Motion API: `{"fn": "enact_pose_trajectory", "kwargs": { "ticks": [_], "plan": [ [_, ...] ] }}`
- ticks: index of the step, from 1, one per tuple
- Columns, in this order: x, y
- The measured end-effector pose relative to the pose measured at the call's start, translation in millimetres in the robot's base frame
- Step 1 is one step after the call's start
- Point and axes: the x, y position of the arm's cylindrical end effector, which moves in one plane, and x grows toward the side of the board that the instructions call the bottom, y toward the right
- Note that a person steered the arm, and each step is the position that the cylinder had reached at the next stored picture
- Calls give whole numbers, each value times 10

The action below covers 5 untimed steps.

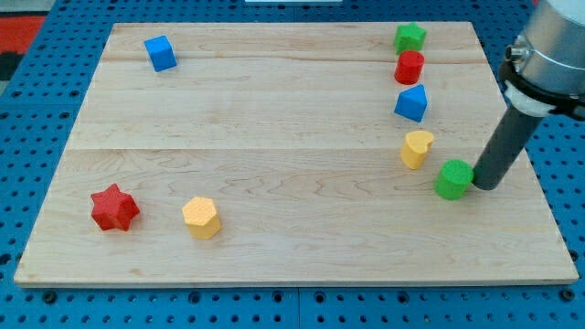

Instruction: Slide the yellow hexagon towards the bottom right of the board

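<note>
The yellow hexagon (201,217) sits near the board's bottom left, just right of a red star (114,207). My tip (482,186) is far off at the view's right, touching or almost touching the right side of a green block (453,178). A yellow heart-shaped block (417,148) lies up and left of the green block.
A column of blocks runs down the right side: a green star (409,37), a red cylinder (409,67), a blue triangular block (411,103). A blue cube (160,53) sits at the top left. The wooden board (292,174) lies on a blue pegboard.
</note>
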Motion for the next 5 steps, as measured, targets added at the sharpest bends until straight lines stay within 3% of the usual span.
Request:
{"fn": "enact_pose_trajectory", "kwargs": {
  "ticks": [2, 3, 4, 5],
  "plan": [
    [-7, -357],
    [-7, -168],
    [281, -97],
    [628, -509]
  ]
}}
